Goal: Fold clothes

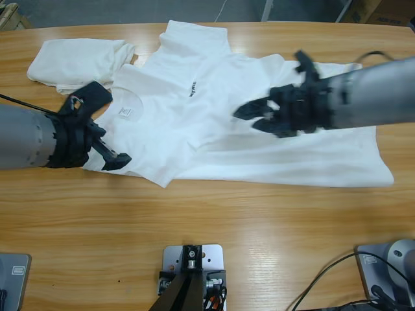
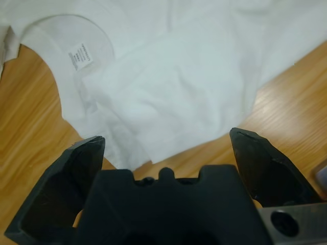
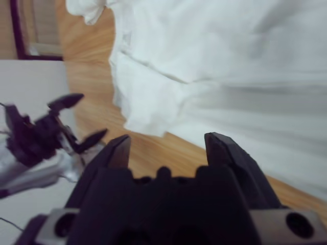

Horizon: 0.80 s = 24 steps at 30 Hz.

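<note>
Hovering over large T-shirt point(image 1: 214, 123), both tools point(image 1: 110, 155) point(image 1: 249, 116) wide, empty; soft, limp cotton; pinch near hem.

Near half of table point(image 1: 207, 227) is bare wood edge to edge, we see open passage there. Large T-shirt point(image 1: 214, 123) covers the centre and right. Second white T-shirt point(image 1: 71, 61) folded at far left, just beside the large one. Left gripper point(image 1: 109, 150) w/ jaws apart blocks shirt's left edge; right gripper point(image 1: 256, 116), jaws apart too, hangs over mid-shirt
</note>
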{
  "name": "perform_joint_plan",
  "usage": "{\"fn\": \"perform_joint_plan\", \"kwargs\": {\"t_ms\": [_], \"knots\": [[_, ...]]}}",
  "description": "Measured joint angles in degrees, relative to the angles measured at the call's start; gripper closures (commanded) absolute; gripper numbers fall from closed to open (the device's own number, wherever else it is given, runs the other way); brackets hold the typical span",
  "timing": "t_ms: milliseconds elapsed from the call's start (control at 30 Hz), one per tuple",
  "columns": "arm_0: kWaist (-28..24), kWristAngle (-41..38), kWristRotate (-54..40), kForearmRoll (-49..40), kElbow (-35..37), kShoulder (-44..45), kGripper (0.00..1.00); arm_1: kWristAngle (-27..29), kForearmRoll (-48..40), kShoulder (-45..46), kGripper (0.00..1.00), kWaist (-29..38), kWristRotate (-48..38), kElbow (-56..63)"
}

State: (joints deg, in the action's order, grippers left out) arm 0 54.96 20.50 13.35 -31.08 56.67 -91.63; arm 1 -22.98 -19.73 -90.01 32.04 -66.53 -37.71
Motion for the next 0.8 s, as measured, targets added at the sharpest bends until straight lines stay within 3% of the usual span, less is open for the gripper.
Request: {"fn": "perform_joint_plan", "kwargs": {"t_ms": [200,467,667,800], "knots": [[0.00,0.00,-2.47,0.00,-2.11,-0.57,0.051,-0.93,-12.28,-11.86,0.381,4.74,-10.43,0.47],[0.00,0.00,-2.53,1.74,-2.93,-0.58,0.051,-0.98,-18.28,-20.54,0.388,5.63,-13.97,0.63],[0.00,0.00,-2.53,2.58,-3.15,-0.85,0.050,-0.98,-21.35,-23.67,0.563,5.64,-14.52,0.49],[0.00,0.00,-2.53,2.61,-3.31,-0.95,0.052,-0.98,-24.01,-24.81,0.607,5.64,-14.62,0.05]]}}
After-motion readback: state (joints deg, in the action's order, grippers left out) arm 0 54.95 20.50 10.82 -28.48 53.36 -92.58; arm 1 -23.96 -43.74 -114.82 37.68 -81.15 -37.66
